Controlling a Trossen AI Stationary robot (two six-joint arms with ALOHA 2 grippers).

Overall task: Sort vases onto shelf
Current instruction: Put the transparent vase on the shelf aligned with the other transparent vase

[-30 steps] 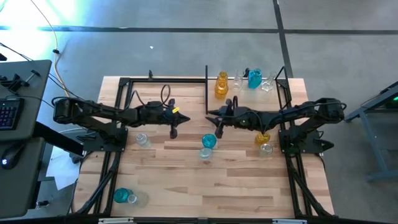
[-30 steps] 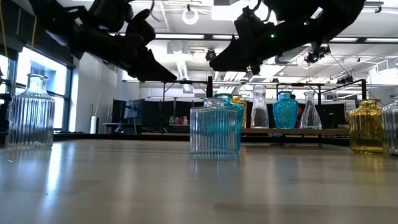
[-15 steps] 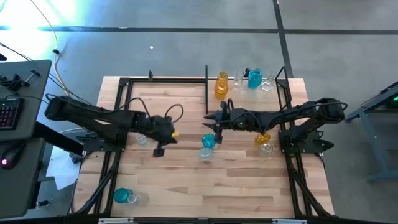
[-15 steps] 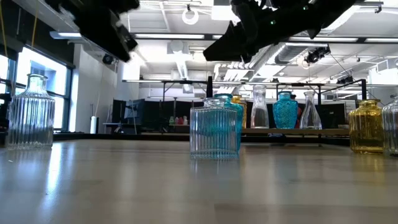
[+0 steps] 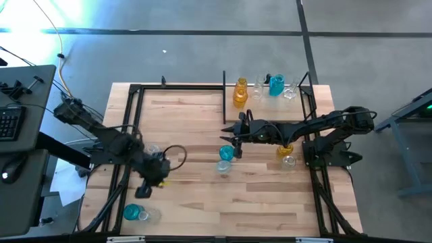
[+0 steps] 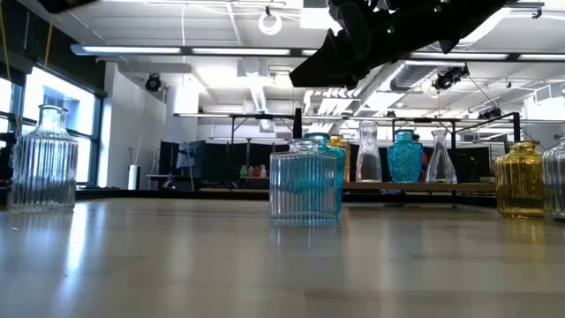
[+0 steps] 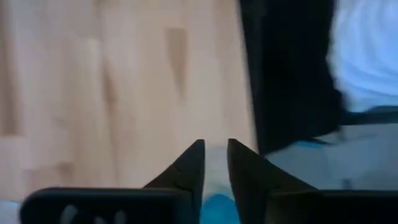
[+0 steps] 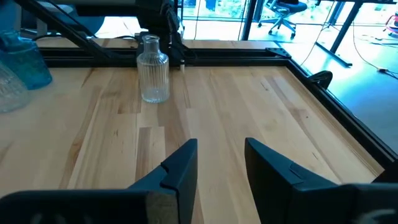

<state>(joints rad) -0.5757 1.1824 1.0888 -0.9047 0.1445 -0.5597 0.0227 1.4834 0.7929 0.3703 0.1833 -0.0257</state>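
Wooden tabletop point(image 5: 263, 202) carries vases scattered about; four already stand on the shelf point(image 5: 297, 94) at the far right. Left gripper point(image 5: 144, 192), fingers nearly closed and empty, is still moving high toward the teal vase point(image 5: 131, 212) at the near left. It should open wider first. Right gripper point(image 5: 235, 137), slightly open, holds nothing near the middle.

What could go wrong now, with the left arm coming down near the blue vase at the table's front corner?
The left gripper is swinging, still high, toward the blue vase and a clear vase touching it; a push could topple both. Near the table's edge, they could roll off. The right gripper could bump the blue vase beside it.
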